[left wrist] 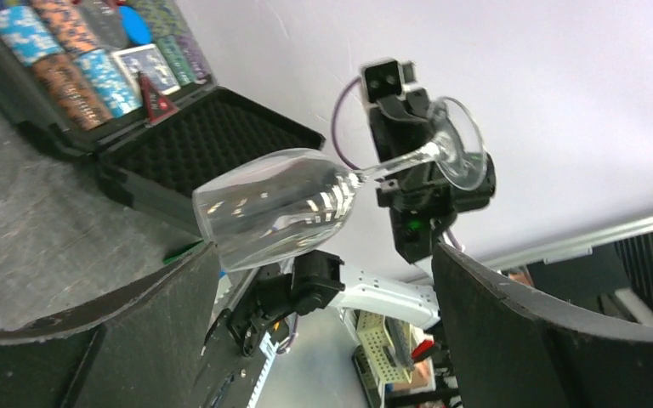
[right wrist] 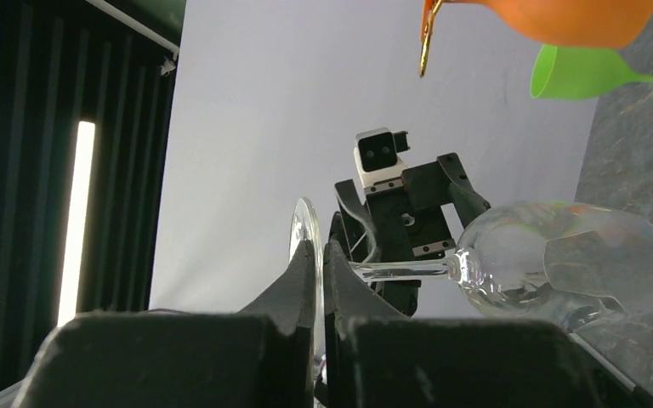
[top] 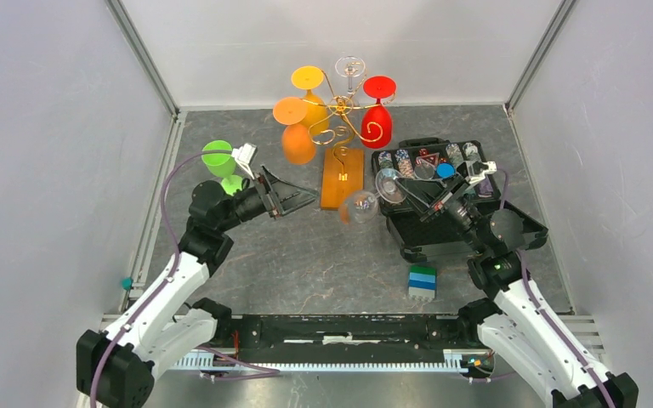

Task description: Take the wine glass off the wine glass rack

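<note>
**Right arm:** extends from its base forward and inward over the black case (top: 429,240), with the wrist angled toward the centre of the counter (top: 306,263). The right pincer (right wrist: 320,255) is clamped tight on the clear wine glass (top: 359,206) at its foot end. The glass is held sideways above the counter, bowl pointing toward the left arm. It is off the wine glass rack (top: 341,176), just beside the near end of the wooden base, between base and case.

**Left arm:** elbow bent, wrist turned inward. The left pincer (top: 292,195) gapes wide, holding nothing, and faces the glass bowl. A green glass (top: 219,158) stands just behind it.

**Rack:** orange, red and clear glasses hang from it.
</note>
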You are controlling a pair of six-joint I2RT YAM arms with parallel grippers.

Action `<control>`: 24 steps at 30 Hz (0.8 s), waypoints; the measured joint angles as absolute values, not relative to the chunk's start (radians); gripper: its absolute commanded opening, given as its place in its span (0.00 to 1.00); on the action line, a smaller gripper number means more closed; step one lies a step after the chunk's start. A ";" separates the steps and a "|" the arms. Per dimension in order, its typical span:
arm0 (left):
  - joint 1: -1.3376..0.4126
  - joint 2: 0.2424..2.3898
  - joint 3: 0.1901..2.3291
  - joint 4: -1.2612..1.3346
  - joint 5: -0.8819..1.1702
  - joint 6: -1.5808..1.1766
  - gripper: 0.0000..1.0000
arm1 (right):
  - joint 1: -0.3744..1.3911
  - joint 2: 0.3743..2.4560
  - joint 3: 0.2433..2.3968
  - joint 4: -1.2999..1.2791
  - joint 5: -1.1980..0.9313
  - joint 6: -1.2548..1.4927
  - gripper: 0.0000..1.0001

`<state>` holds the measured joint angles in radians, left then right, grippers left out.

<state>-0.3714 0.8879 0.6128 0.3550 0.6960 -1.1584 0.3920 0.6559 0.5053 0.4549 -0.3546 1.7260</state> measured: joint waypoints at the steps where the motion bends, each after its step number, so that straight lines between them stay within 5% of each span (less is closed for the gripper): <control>1: -0.393 0.887 0.620 0.359 0.693 -1.140 0.93 | 0.392 0.659 0.502 0.462 -0.362 1.737 0.00; 16: -0.705 0.978 1.042 0.168 0.744 -0.157 0.83 | 0.480 0.736 0.508 0.507 -0.384 1.764 0.01; 24: -0.741 1.132 1.075 -0.015 0.826 0.142 0.85 | 0.504 0.757 0.536 0.511 -0.383 1.758 0.00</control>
